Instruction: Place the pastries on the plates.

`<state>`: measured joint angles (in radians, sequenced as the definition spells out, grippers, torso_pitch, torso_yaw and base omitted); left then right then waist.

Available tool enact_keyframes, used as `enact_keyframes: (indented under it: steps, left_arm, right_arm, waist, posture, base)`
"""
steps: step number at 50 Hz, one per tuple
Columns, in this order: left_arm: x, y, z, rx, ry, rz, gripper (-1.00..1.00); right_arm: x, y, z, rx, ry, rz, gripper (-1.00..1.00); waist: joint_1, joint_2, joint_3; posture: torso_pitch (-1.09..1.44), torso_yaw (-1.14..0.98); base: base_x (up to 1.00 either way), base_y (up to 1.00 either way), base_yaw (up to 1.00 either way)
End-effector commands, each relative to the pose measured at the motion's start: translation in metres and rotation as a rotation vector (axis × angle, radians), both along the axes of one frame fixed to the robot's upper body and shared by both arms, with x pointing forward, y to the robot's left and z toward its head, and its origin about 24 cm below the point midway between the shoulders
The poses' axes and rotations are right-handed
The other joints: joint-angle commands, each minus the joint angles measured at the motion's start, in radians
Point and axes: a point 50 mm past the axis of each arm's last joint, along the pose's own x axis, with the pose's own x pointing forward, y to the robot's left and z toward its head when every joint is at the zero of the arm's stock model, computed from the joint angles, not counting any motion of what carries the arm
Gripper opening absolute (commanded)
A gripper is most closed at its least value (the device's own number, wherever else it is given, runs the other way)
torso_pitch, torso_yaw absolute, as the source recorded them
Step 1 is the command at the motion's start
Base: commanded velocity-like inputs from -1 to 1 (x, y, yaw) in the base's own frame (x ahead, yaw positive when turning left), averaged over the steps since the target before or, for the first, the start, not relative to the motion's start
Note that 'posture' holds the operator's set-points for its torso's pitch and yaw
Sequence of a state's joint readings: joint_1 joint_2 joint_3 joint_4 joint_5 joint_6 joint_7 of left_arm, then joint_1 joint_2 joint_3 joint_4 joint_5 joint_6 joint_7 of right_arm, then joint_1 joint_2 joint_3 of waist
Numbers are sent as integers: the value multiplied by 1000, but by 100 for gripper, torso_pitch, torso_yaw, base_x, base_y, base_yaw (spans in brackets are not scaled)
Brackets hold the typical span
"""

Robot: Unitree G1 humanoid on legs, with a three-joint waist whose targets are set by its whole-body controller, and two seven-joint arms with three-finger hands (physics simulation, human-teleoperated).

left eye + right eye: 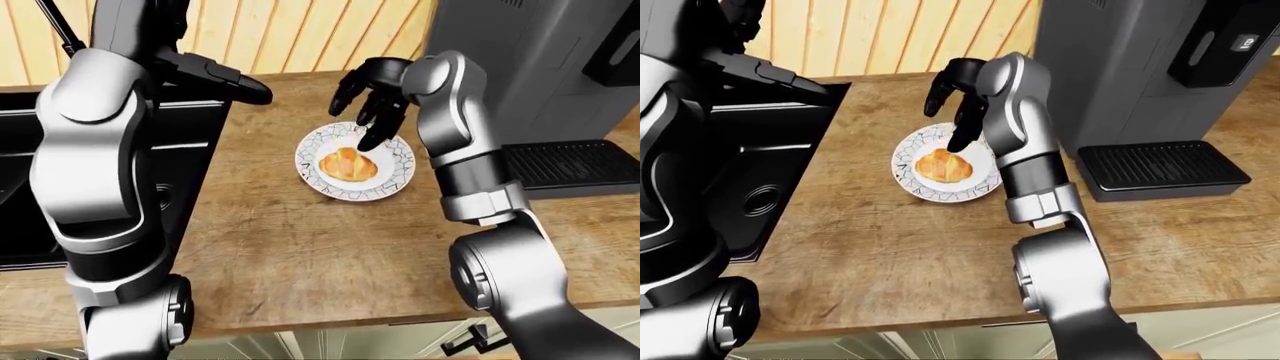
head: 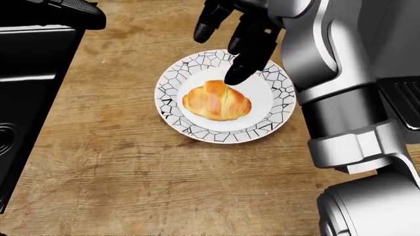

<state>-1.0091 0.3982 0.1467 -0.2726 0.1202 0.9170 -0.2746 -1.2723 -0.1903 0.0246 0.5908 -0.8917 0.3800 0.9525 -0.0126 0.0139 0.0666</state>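
Golden-brown croissant (image 2: 217, 101) lying flat at centre of round white plate (image 2: 172, 114), long axis running left-right in head view. Plate rim bears black crackle pattern; plate rests on wooden counter.

We see a wooden table (image 1: 890, 255), a black sink (image 1: 760, 172) at its left, and a grey coffee machine (image 1: 1140, 82) at right.
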Motion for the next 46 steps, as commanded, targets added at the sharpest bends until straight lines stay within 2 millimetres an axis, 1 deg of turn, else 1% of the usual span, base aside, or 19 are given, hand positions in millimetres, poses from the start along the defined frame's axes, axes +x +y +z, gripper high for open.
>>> enact_keyframes:
  steps: [1, 2, 3, 7, 10, 13, 14, 16, 18, 22, 24, 25, 28, 30, 33, 39, 44, 45, 46]
  left_arm:
    - [-8, 1, 16, 4, -85, 7, 100]
    - [-9, 0, 16, 5, -86, 6, 100]
    - [-8, 1, 16, 5, -85, 7, 100]
    - [-8, 1, 16, 5, -85, 6, 100]
    - [-8, 1, 17, 3, -85, 5, 100]
    - [-9, 2, 17, 1, -84, 7, 100]
    - [-9, 2, 18, -1, -85, 7, 100]
    - [-9, 2, 18, -1, -85, 7, 100]
    - [-9, 2, 17, 0, -86, 8, 100]
    - [-10, 2, 18, -1, -87, 6, 100]
    - [-9, 2, 17, 1, -86, 7, 100]
    - [-9, 2, 17, 1, -86, 7, 100]
    - [-9, 2, 17, 0, -86, 9, 100]
    - [-9, 3, 17, 1, -87, 10, 100]
    - [-10, 3, 18, 1, -88, 13, 100]
    - [-12, 7, 21, -3, -94, 23, 100]
    - [-12, 7, 21, -3, -94, 23, 100]
    - [-11, 6, 21, -1, -94, 24, 100]
    - [-13, 9, 22, -5, -97, 30, 100]
  right_arm:
    - [-6, 2, 26, 8, -98, 9, 36]
    - [-6, 1, 28, 13, -102, 7, 35]
    - [-7, 2, 31, 18, -105, 10, 42]
    - [-13, 2, 49, 43, -145, 7, 44]
    - [-23, 4, 69, 76, -195, 9, 58]
    - [-34, 4, 83, 104, -229, 13, 69]
    - [-41, 4, 94, 136, -268, 9, 75]
    - [-42, 4, 94, 138, -270, 9, 75]
    - [-58, 2, 104, 193, -308, -5, 100]
    - [-72, -1, 106, 245, -337, -23, 100]
    - [-81, -6, 112, 281, -364, -44, 100]
    - [-81, -6, 112, 281, -365, -44, 100]
    - [-100, -11, 111, 375, -390, -70, 100]
    - [-108, -16, 108, 429, -401, -89, 100]
    - [-115, -24, 106, 473, -411, -114, 100]
    - [-132, -36, 121, 566, -472, -155, 100]
    - [-132, -36, 121, 567, -472, -156, 100]
    - [-133, -38, 125, 565, -499, -165, 100]
    - [-140, -49, 129, 613, -545, -207, 100]
  waist:
    - [0, 2, -34]
    - [0, 2, -33]
    - [0, 3, -33]
    - [0, 4, -32]
    - [0, 4, -30]
    - [1, 4, -26]
    - [1, 3, -26]
    - [1, 3, -24]
    - [1, 2, -23]
    - [3, -1, -20]
    - [4, -1, -20]
    - [4, -1, -20]
    - [6, -1, -19]
    - [7, -2, -18]
    - [7, -2, -17]
    - [7, -1, -17]
    - [6, 0, -13]
    - [5, 0, -13]
    - [5, 1, -14]
  posture:
    - [1, 0]
    - [1, 0]
    - [1, 0]
    - [1, 0]
    - [1, 0]
    - [1, 0]
    - [1, 0]
    - [1, 0]
    - [1, 0]
    - [1, 0]
    - [1, 0]
    - [1, 0]
    - [1, 0]
    - [1, 0]
    - [1, 0]
    - [1, 0]
    - [1, 0]
    - [1, 0]
    - [1, 0]
  base:
    - [0, 0, 0]
    - [0, 0, 0]
    - [0, 0, 0]
    - [0, 0, 0]
    - [0, 0, 0]
    - [0, 0, 0]
    - [0, 0, 0]
    - [0, 0, 0]
    - [0, 0, 0]
    - [0, 0, 0]
    - [0, 0, 0]
    - [0, 0, 0]
    - [0, 0, 0]
    - [0, 0, 0]
    - [0, 0, 0]
    - [0, 0, 0]
    - [0, 0, 0]
    - [0, 0, 0]
    - [0, 0, 0]
